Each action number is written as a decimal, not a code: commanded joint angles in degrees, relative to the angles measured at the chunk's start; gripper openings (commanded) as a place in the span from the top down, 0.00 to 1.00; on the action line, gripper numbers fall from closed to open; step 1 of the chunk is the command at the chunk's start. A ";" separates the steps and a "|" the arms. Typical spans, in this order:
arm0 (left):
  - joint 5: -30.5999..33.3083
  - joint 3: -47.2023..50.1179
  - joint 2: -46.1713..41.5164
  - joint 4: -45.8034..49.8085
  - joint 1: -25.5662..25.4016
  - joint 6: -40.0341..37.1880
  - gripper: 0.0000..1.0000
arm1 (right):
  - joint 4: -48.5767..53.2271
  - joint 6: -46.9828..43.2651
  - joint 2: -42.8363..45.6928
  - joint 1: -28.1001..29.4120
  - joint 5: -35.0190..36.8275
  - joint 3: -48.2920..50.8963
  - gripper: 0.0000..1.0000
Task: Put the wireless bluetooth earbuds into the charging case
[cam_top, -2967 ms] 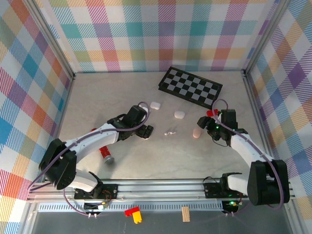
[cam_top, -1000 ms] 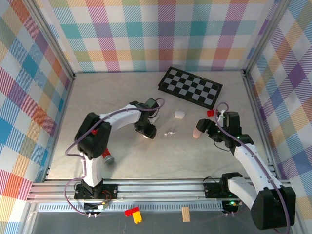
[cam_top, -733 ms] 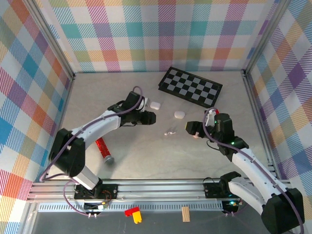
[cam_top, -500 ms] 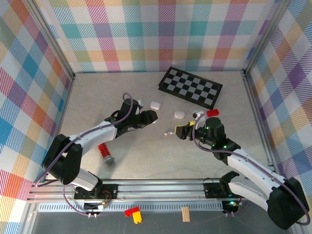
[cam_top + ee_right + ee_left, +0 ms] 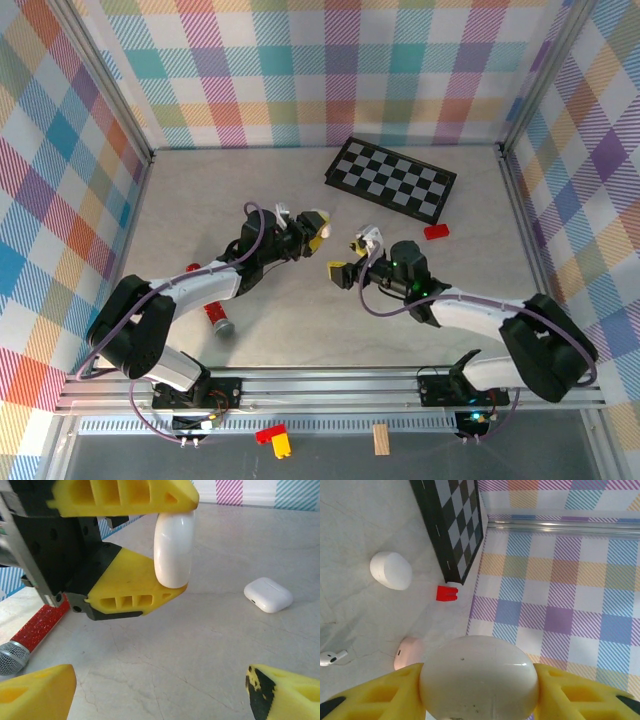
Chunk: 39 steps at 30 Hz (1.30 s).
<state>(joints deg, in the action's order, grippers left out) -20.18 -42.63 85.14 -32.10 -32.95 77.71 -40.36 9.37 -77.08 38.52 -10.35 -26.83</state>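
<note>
My left gripper [image 5: 479, 685] is shut on a smooth white charging case [image 5: 479, 665], held above the table between the yellow fingers. The right wrist view shows that same case [image 5: 174, 547] on edge in the left gripper [image 5: 172, 582], straight ahead of my right gripper [image 5: 160, 695]. The right gripper is open with bare tabletop between its fingers. From above, the left gripper [image 5: 308, 230] and right gripper [image 5: 348, 256] face each other at mid-table. One white earbud [image 5: 332, 657] lies on the table below the left gripper.
A second white case [image 5: 391, 570] and a pale pink case [image 5: 409, 652] lie on the table, with a small red block [image 5: 436, 232] near a checkerboard [image 5: 390, 180] at the back. Another white case [image 5: 268, 594] rests farther off. A red glitter microphone [image 5: 215, 315] lies at the left.
The right arm has swung left toward mid-table, and its jaws have widened. The left gripper has drawn back and lifted with the white case in it.
</note>
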 commanded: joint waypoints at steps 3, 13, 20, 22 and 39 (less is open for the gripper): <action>-1.09 0.33 -1.45 -2.21 -0.27 1.92 0.50 | -9.65 -0.49 -3.52 0.48 -1.06 -4.07 0.15; -1.61 0.43 -2.74 -1.63 -0.27 0.25 0.50 | -9.64 -0.50 -7.34 0.41 -0.07 -8.51 0.30; -1.70 1.14 -2.92 -2.75 -0.27 -0.38 0.50 | -9.69 -0.49 -10.46 0.35 -0.84 -11.60 0.44; -1.70 1.32 -3.12 -3.06 -0.36 -0.33 0.50 | -9.55 -0.51 -11.05 0.31 -1.38 -12.32 0.47; -0.68 2.12 -4.71 -2.98 -0.54 -1.69 0.43 | -7.40 -2.04 -10.51 0.32 -3.78 -12.50 0.80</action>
<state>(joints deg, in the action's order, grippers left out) -19.97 -40.95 82.15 -32.77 -32.97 76.77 -48.07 8.23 -88.97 38.65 -12.73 -38.79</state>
